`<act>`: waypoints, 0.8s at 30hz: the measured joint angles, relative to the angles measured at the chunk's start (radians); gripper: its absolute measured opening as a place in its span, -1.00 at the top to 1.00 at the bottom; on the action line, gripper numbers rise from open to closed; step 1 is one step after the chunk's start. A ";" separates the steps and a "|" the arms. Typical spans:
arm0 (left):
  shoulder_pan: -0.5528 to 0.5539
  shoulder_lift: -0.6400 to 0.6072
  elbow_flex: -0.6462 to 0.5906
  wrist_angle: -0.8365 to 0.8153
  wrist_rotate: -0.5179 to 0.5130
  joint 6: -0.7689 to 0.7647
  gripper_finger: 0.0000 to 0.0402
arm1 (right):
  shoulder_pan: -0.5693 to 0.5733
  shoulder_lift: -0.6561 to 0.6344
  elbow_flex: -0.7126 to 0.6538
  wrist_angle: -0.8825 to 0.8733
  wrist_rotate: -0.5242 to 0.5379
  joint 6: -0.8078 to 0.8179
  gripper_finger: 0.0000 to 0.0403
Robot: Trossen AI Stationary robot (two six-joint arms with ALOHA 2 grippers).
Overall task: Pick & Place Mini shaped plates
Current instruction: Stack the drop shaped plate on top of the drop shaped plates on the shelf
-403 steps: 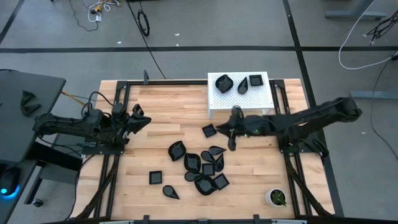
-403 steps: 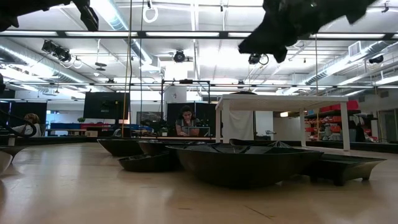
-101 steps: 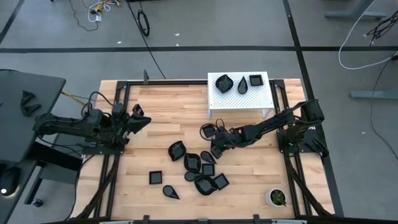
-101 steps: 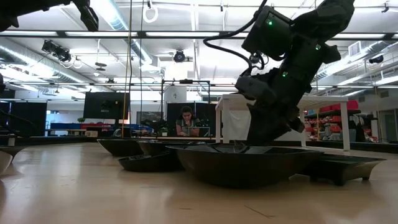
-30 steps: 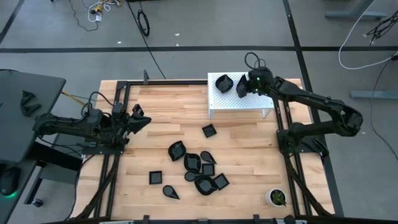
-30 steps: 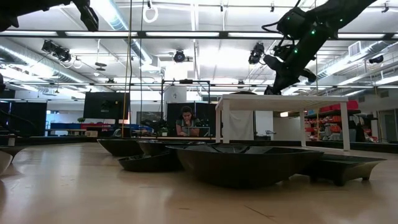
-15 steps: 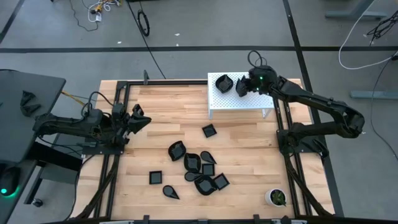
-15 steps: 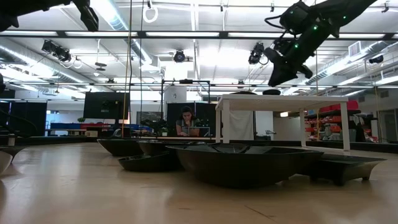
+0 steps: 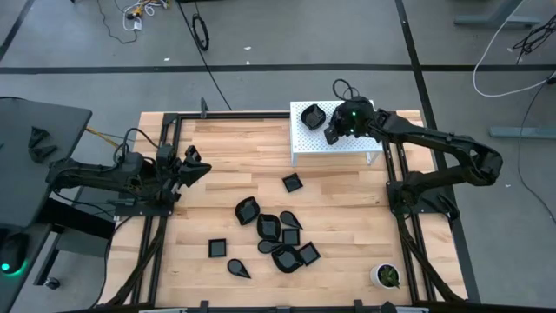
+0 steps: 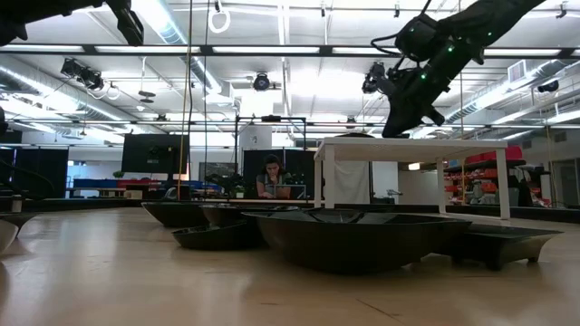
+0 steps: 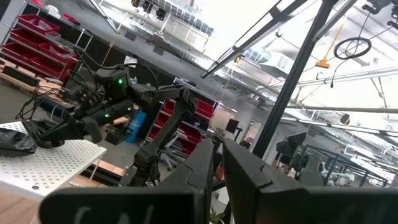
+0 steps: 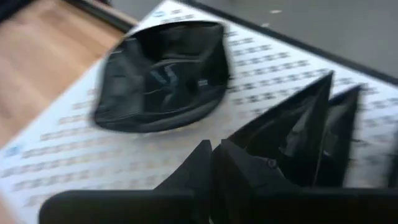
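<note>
Your left pincer (image 9: 193, 164) sits at the left edge of the wooden surface (image 9: 234, 156), well apart from the plates; in its own wrist view the two fingers (image 11: 239, 171) lie together with only a thin slit between them, clenched on nothing.

Moving right, a loose cluster of mini shaped plates (image 9: 280, 235) lies on the surface near the middle, some touching or overlapping, with a square one (image 9: 217, 248) and a teardrop one (image 9: 238, 269) apart on the cluster's left and another square one (image 9: 293, 183) alone just below the white perforated stand (image 9: 318, 141).

Further right, your right pincer (image 9: 334, 130) hangs over that stand, just beside the rounded plate (image 9: 312, 115) resting on it. Its wrist view shows that plate (image 12: 163, 74) on the dotted white top, a pointed teardrop plate (image 12: 297, 134) lying just past the fingertips (image 12: 205, 163), and the fingers drawn together, gripping nothing.

At the surface's lower right corner stands a small white cup (image 9: 385, 276).
</note>
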 joint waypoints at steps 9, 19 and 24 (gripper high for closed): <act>0.000 0.000 0.000 0.000 0.000 0.000 0.79 | 0.003 -0.010 0.000 0.018 0.083 -0.013 0.81; 0.000 0.000 0.000 0.000 0.000 0.000 0.79 | 0.013 -0.015 0.000 -0.034 -0.062 -0.016 0.81; 0.000 0.000 0.000 0.000 0.000 0.000 0.79 | 0.008 -0.015 0.000 -0.077 0.075 -0.001 0.81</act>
